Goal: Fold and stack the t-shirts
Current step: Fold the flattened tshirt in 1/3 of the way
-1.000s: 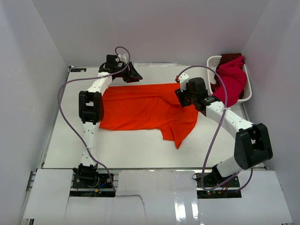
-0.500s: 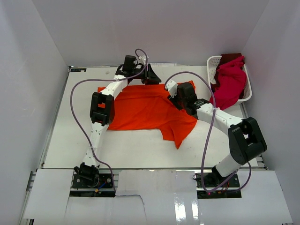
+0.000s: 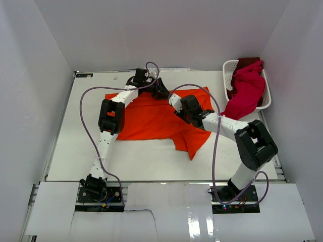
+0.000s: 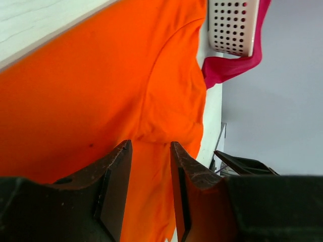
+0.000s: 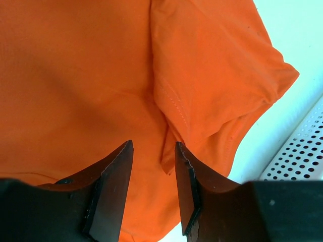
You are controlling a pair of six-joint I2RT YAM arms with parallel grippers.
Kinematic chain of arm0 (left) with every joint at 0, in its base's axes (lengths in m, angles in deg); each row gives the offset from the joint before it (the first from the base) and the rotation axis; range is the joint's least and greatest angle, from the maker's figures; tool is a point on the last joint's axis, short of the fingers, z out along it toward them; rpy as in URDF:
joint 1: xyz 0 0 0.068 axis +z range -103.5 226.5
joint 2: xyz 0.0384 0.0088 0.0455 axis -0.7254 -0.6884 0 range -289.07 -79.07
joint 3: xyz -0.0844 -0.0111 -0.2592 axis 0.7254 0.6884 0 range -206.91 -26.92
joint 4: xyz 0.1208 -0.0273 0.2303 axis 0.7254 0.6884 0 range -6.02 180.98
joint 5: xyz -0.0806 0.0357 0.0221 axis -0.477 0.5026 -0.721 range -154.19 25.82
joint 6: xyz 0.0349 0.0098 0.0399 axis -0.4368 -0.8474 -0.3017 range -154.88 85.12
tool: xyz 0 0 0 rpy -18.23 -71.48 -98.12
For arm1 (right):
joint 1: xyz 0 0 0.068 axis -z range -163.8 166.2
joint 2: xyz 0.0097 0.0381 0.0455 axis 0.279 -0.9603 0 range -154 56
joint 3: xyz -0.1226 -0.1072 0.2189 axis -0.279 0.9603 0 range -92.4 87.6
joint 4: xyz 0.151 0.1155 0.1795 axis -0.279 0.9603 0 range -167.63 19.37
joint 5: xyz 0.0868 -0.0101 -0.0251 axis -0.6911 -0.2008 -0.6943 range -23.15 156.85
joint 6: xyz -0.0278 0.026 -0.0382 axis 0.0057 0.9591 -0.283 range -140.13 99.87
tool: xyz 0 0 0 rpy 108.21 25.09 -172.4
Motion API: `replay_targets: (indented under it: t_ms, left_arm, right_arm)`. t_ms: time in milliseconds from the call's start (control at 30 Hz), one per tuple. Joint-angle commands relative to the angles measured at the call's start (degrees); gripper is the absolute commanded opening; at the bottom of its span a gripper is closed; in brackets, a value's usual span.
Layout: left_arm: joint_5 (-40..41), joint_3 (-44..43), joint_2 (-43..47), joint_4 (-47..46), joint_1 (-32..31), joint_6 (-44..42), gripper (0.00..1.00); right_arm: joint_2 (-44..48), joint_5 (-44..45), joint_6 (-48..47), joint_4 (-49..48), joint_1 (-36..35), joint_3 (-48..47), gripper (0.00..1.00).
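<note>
The orange t-shirt (image 3: 151,118) lies spread on the tabletop (image 3: 141,159). A white basket (image 3: 229,65) holding a crimson t-shirt (image 3: 246,91) sits to its right. Above the orange t-shirt, the left jaws and right jaws stand partly spread, pinching nothing.

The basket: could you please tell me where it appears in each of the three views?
Top external: basket in the upper right of the picture, crimson shirt draped over it.
Left wrist: basket at the top edge, right of centre.
Right wrist: basket, only its perforated wall, in the bottom right corner.
Shared landmark: the orange shirt, beside the basket in every view.
</note>
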Motion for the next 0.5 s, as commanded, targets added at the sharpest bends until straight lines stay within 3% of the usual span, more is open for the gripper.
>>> replay_targets:
  t_ms: [0, 467]
  left_arm:
    - [1.1, -0.7, 0.2, 2.3, -0.1, -2.2, 0.46]
    - [2.5, 1.8, -0.7, 5.2, -0.2, -4.8, 0.46]
  right_arm:
    - [-1.3, 2.0, -0.6, -1.7, -0.5, -1.1, 0.45]
    - [-8.2, 10.3, -3.2, -7.6, -1.7, -3.7, 0.39]
